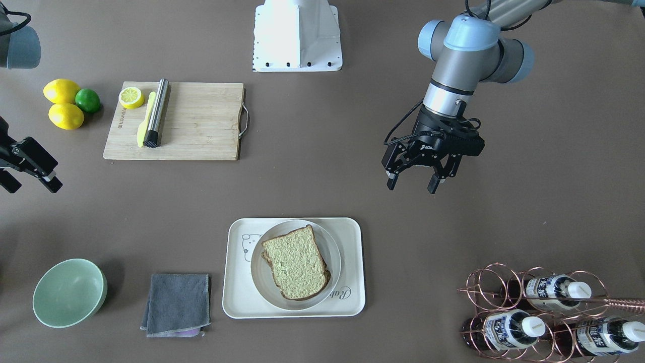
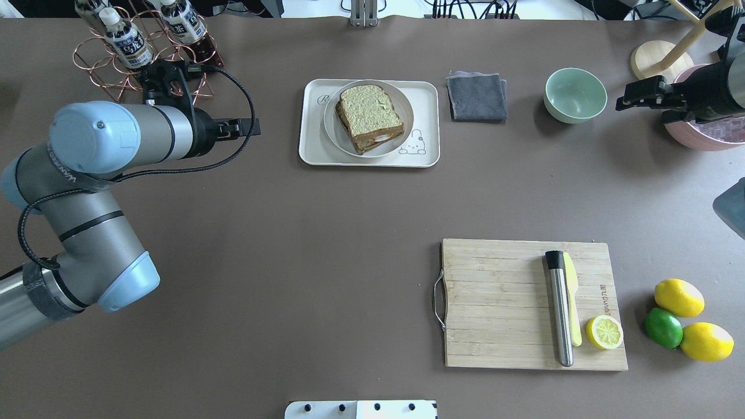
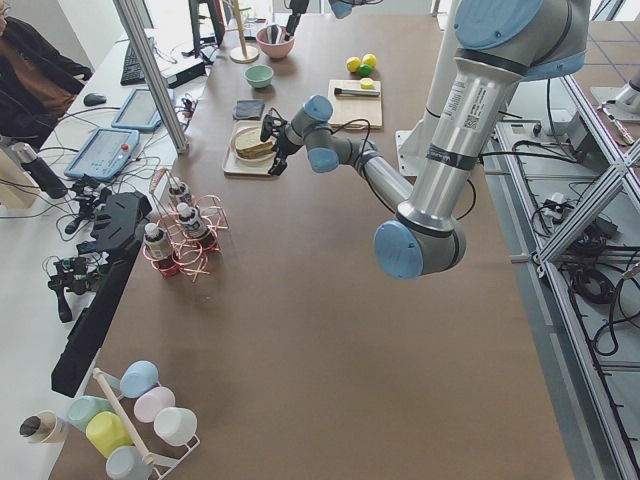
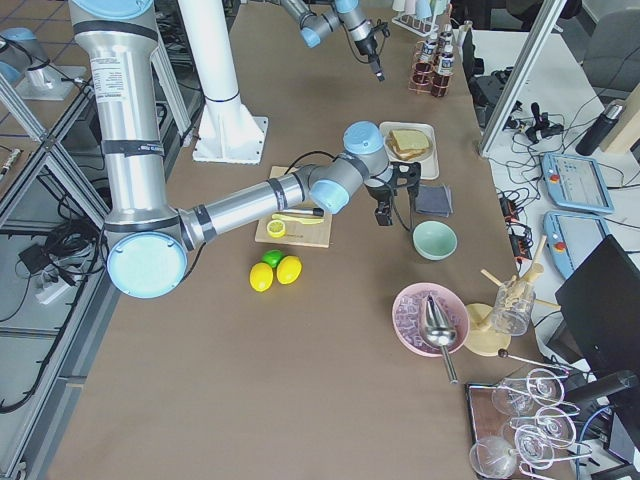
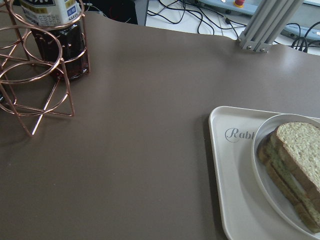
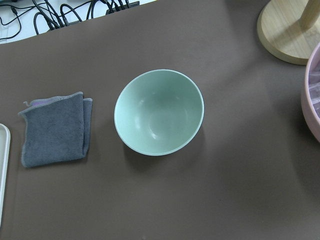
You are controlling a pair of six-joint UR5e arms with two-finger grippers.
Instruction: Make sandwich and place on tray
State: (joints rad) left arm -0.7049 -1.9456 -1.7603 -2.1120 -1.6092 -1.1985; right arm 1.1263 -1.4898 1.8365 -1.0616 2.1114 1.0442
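Observation:
The sandwich [image 1: 296, 262], two bread slices with dark crusts, lies on a round white plate [image 1: 334, 248] that stands on the cream tray [image 1: 352, 302]. In the overhead view [image 2: 371, 113] a bit of white shows between the slices. The left wrist view shows the tray [image 5: 225, 175] and the sandwich [image 5: 295, 160] at its right edge. My left gripper [image 1: 413, 182] is open and empty, hovering above the table beside the tray on my left. My right gripper [image 1: 31, 184] is open and empty, far off near the green bowl.
A wooden cutting board [image 2: 500, 302] holds a half lemon [image 2: 604, 332], a yellow knife and a metal cylinder [image 2: 559, 305]. Two lemons and a lime [image 2: 663, 327] lie beside it. A grey cloth [image 2: 476, 96] and green bowl [image 2: 575, 95] sit right of the tray. A copper bottle rack [image 2: 125, 52] stands far left.

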